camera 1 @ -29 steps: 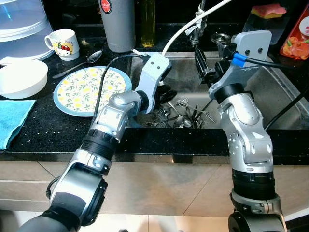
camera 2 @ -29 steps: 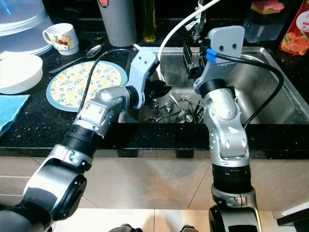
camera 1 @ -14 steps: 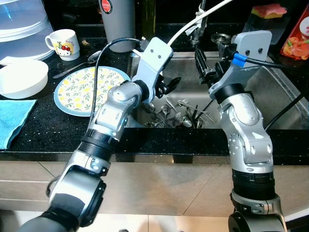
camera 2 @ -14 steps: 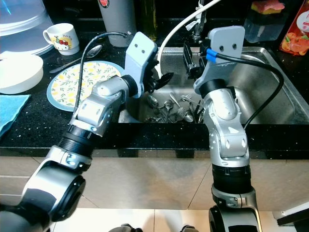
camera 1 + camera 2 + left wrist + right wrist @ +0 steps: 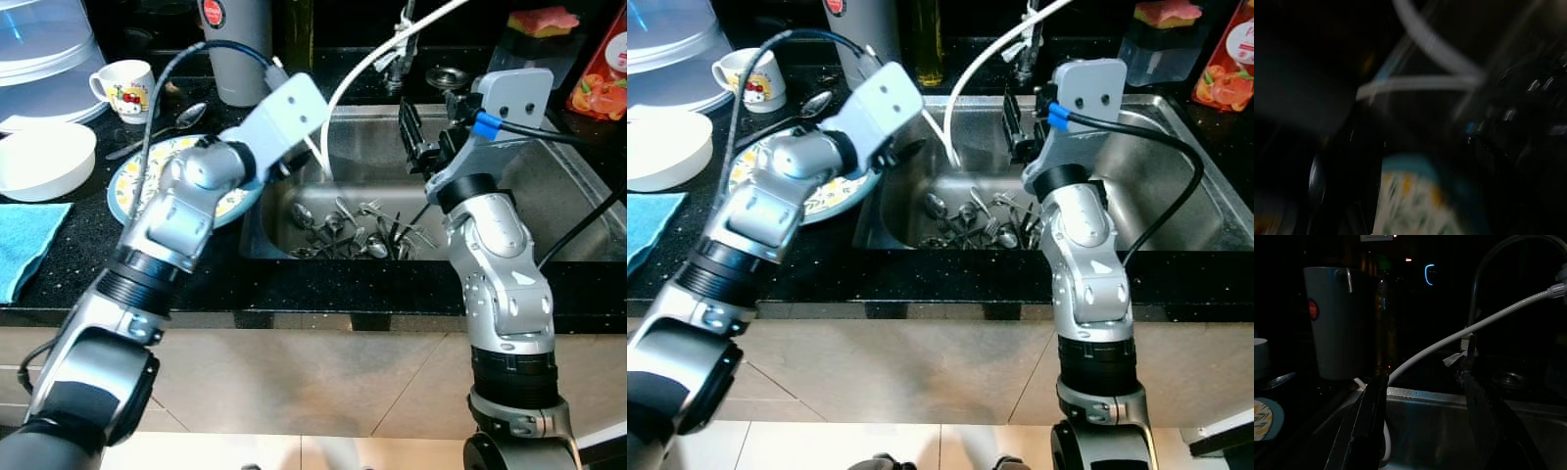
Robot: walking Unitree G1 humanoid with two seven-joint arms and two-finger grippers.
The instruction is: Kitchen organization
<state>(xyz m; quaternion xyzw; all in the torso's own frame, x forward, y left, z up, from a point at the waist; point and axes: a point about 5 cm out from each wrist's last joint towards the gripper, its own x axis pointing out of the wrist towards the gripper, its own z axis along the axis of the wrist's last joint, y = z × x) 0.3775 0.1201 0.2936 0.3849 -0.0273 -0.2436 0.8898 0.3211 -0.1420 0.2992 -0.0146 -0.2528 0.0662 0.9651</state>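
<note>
Steel cutlery (image 5: 358,235) in sink (image 5: 549,186) | below right tool (image 5: 1425,426), spread | left tool (image 5: 906,149): cannot tell

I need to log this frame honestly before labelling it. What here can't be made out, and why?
- Left gripper: whether it holds anything; its own wrist housing covers the fingers in the eye views, and the left wrist view is motion-blurred.
- Floral plate: middle hidden behind the left arm.
- Cutlery in the sink: individual pieces too small and tangled to count.
</note>
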